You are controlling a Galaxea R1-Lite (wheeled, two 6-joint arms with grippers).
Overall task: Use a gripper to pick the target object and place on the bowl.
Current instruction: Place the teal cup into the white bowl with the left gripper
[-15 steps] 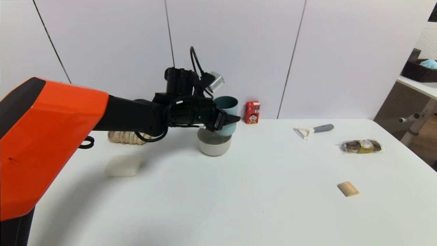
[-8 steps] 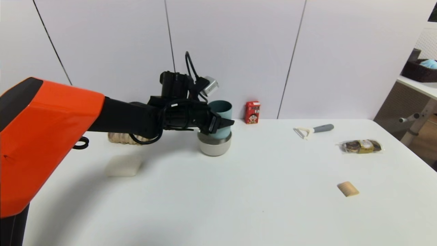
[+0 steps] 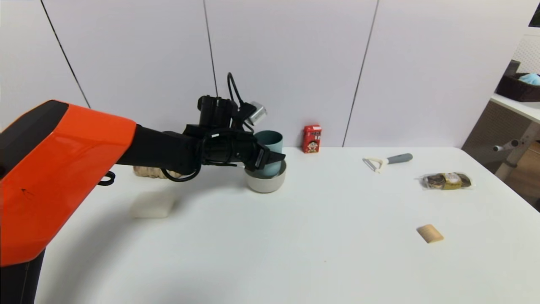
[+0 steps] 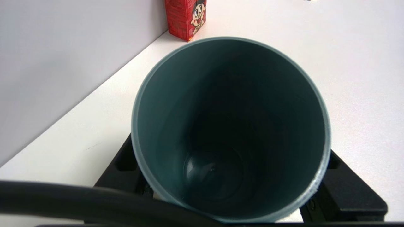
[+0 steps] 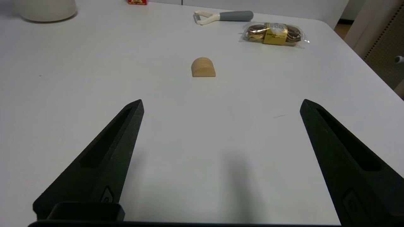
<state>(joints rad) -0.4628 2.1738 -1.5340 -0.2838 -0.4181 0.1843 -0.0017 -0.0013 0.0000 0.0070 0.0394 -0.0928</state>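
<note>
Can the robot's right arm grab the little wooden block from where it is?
Probably yes. The right gripper is open above the table, and the wooden block lies straight ahead with only bare tabletop between. The left gripper is busy holding the cup in the bowl, well away.

From my end this looks like a robot test lab rather than a home or kitchen: I am looking at a plain white table [image 3: 270, 253] pushed against bare white wall panels [image 3: 287, 63] with dark seams. The things on it are an unrelated mix, a red drink carton [image 3: 311, 138], a peeler [image 3: 387, 161], a packet of chocolates [image 3: 447, 180], a small wooden block [image 3: 430, 233] and a white soap-like bar [image 3: 152, 204]. At the right edge I see another white desk [image 3: 517, 105] carrying a dark basket [image 3: 518, 86].
</note>
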